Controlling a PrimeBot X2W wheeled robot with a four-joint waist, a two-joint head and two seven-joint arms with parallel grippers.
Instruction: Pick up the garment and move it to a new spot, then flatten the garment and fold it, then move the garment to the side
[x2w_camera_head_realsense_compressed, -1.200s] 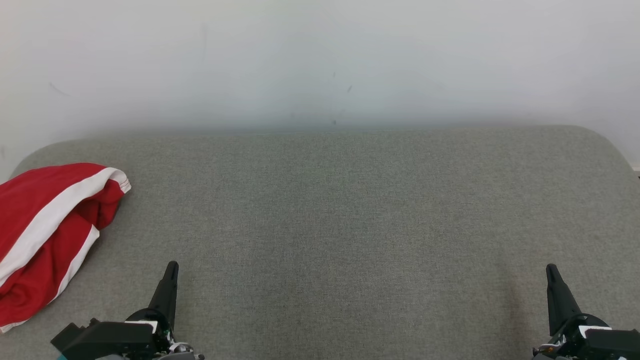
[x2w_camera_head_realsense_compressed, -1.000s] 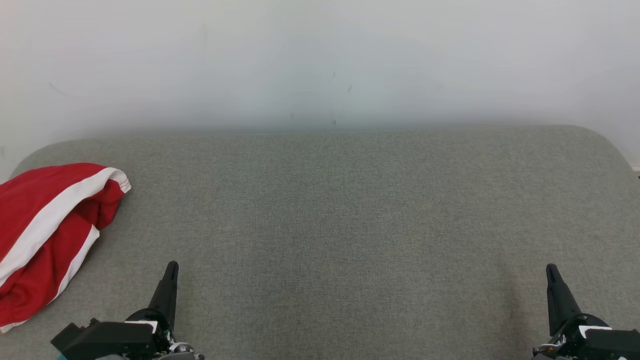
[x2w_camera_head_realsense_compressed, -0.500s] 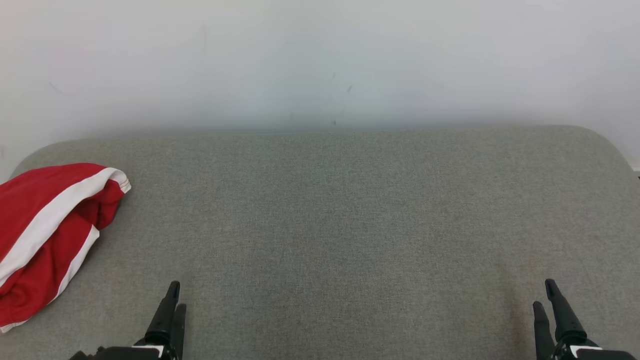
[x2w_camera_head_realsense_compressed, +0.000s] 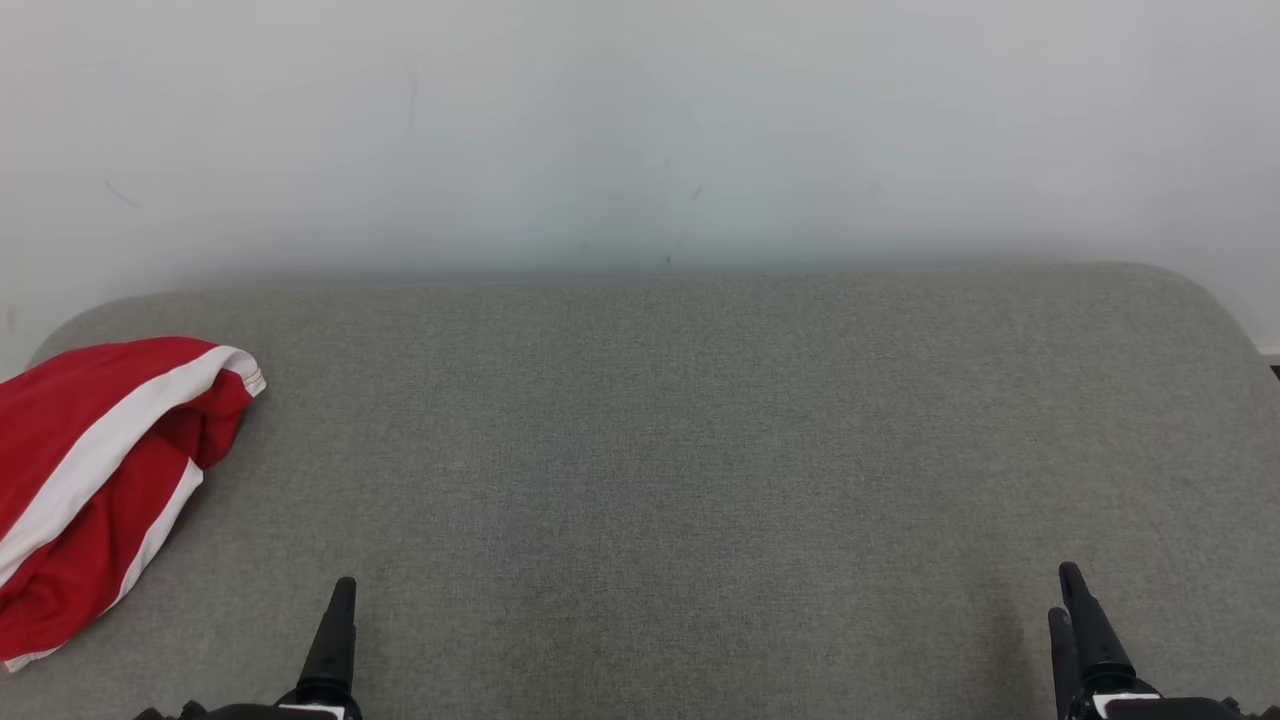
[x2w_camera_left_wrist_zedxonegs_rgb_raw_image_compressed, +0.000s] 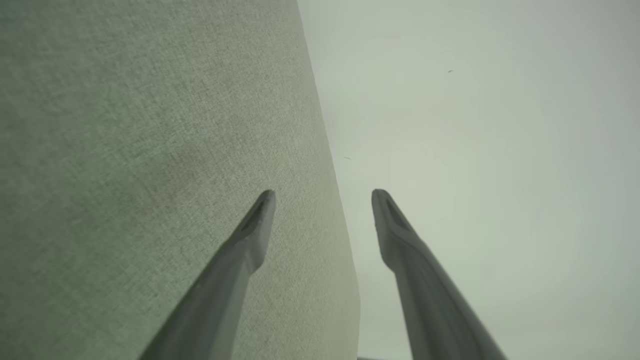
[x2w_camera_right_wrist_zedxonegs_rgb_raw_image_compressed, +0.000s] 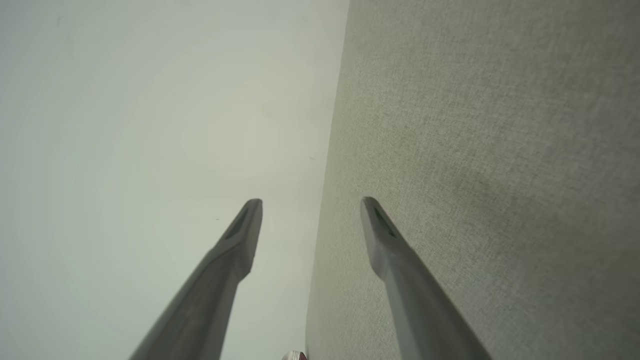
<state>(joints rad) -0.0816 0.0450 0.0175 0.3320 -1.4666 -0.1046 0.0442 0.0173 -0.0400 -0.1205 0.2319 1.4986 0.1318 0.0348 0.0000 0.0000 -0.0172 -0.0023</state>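
The garment (x2w_camera_head_realsense_compressed: 95, 480) is red with white stripes and lies bunched at the far left of the grey cushioned surface (x2w_camera_head_realsense_compressed: 700, 450). My left gripper (x2w_camera_left_wrist_zedxonegs_rgb_raw_image_compressed: 325, 192) is open in the left wrist view, with nothing between its fingers. One of its fingers (x2w_camera_head_realsense_compressed: 338, 620) rises at the head view's bottom edge, well right of the garment and apart from it. My right gripper (x2w_camera_head_realsense_compressed: 1062, 592) sits at the bottom right, far from the garment. In the right wrist view it (x2w_camera_right_wrist_zedxonegs_rgb_raw_image_compressed: 311, 201) stands open and empty.
A plain white wall (x2w_camera_head_realsense_compressed: 640, 120) rises directly behind the surface's far edge. The surface's corners are rounded at the far left and far right. A small red and white scrap (x2w_camera_right_wrist_zedxonegs_rgb_raw_image_compressed: 295, 356) shows at the bottom edge of the right wrist view.
Both grippers went from shut to open and drew back toward the head view's bottom edge. The whole picture shifted slightly down, so the camera moved. The garment lies as before.
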